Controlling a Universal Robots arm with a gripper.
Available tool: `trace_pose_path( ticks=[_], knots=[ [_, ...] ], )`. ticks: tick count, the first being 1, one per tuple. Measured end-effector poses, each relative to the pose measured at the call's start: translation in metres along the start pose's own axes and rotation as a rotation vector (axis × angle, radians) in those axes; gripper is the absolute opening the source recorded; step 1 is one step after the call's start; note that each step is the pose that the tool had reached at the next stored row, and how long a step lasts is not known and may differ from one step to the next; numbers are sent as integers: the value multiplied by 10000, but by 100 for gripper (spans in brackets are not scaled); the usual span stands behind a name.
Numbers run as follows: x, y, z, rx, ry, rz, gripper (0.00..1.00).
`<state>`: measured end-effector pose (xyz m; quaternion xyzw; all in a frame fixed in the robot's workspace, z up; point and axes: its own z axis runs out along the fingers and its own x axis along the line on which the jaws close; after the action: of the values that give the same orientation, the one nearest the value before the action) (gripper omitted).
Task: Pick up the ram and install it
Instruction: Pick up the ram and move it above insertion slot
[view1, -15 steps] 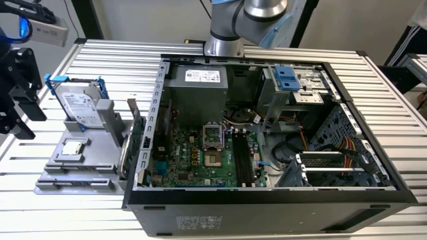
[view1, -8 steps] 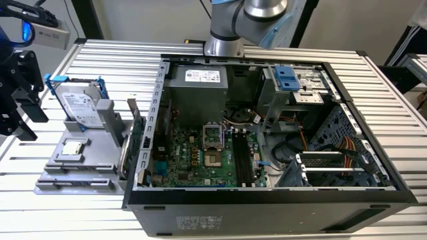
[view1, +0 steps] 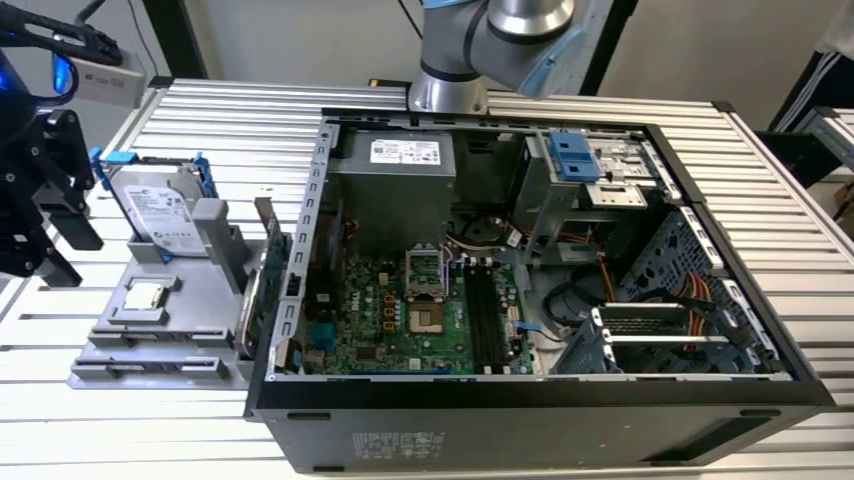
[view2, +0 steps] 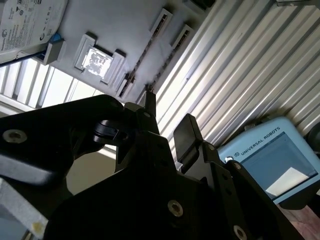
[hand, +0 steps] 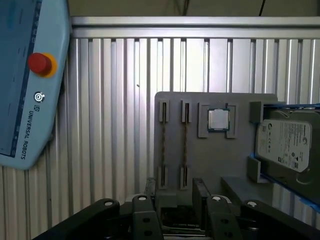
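My gripper (view1: 60, 250) hangs at the exterior view's far left, beside the grey parts holder (view1: 200, 330) and well away from the open computer case (view1: 534, 400). Its two black fingers (hand: 150, 190) stand apart with nothing between them, so the gripper (hand: 175, 187) (view2: 167, 115) is open. Both wrist views look onto the holder (hand: 215, 160) (view2: 125, 30), whose two narrow slots (hand: 174, 145) show only thin lines. I make out no ram stick as such. On the motherboard, long dark memory slots (view1: 483, 320) run front to back; whether the ram sits in them I cannot tell.
The holder also carries a silver hard drive in a blue frame (view1: 160, 210) and a small square chip (view1: 144, 296). A green card (view1: 274, 275) stands between holder and case. A light-blue teach pendant (hand: 30, 75) lies on the ribbed metal table (view1: 747, 190) near the gripper.
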<state>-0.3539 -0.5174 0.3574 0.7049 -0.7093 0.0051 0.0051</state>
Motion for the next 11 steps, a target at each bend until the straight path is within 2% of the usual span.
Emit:
trace_pose_path(
  ticks=[11],
  knots=[
    [-7, 0, 104, 1, 1, 1, 100]
  ],
)
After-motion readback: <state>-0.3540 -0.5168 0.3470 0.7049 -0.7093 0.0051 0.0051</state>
